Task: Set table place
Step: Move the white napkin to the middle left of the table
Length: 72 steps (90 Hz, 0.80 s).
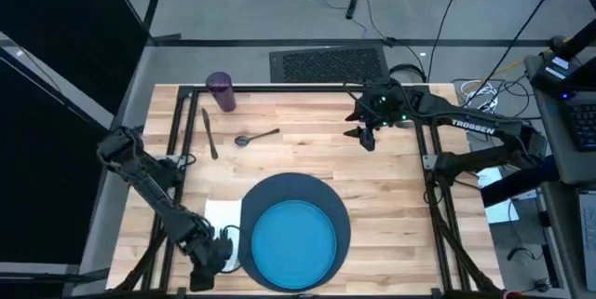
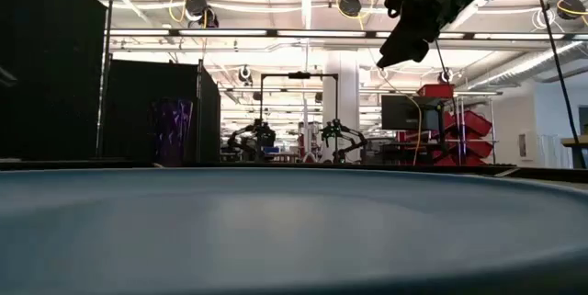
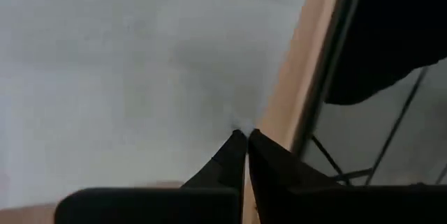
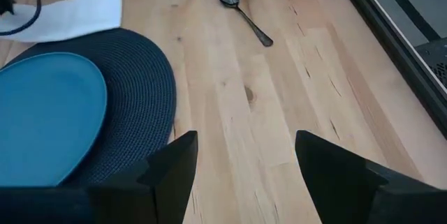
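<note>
blue plate filling the low view's foreground, close to the lens, seated on dark round mat at near edge of surface.

left tool down low at the near left corner, fingers pressed together, tips pinched on white napkin. napkin directly under and ahead of this tool, flat on the surface, one edge tucked beside the mat. surface edge and black frame bar just off to one side of the tips. in high view, same tool just beside the plate's left rim, napkin showing pale next to it.

right tool raised above the surface, far right area, fingers spread wide, holding nothing. in high view hanging well apart from the mat. low view shows it up high, clear of everything.

ahead of right tool: bare wood, then spoon, lying flat, bowl pointing away. mat and plate off to its side, napkin beyond them.

far left part of surface, well away from both tools: purple cup upright near back edge; knife lying lengthwise near it; spoon between knife and right tool. fork not made out.
</note>
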Available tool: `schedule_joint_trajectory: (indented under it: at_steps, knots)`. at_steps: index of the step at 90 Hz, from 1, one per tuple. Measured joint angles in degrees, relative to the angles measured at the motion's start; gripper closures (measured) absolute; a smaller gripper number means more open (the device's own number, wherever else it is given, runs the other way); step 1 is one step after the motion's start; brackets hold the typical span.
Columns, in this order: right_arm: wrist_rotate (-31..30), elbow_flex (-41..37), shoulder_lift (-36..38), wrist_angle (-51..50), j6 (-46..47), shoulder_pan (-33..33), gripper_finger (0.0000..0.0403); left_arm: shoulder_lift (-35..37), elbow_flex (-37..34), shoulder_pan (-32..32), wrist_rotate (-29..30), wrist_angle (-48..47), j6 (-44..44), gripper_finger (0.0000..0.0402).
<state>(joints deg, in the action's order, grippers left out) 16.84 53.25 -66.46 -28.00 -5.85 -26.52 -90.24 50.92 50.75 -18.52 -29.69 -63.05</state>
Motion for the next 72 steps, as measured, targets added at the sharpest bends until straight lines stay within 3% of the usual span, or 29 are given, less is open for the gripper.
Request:
schedule_joint_trajectory:
  at_steps: [33, 72]
  knots:
    - [0.0, 0.0, 0.0, 0.1, -0.3, 0.0, 0.0174, -0.3, 0.0, 0.7, 3.7, -0.2, -2.7, 0.0401]
    - [0.0, 0.0, 0.0, 0.0, -0.4, 0.0, 0.0174, -0.3, 0.0, -0.2, 1.5, -1.3, -5.0, 0.0399]
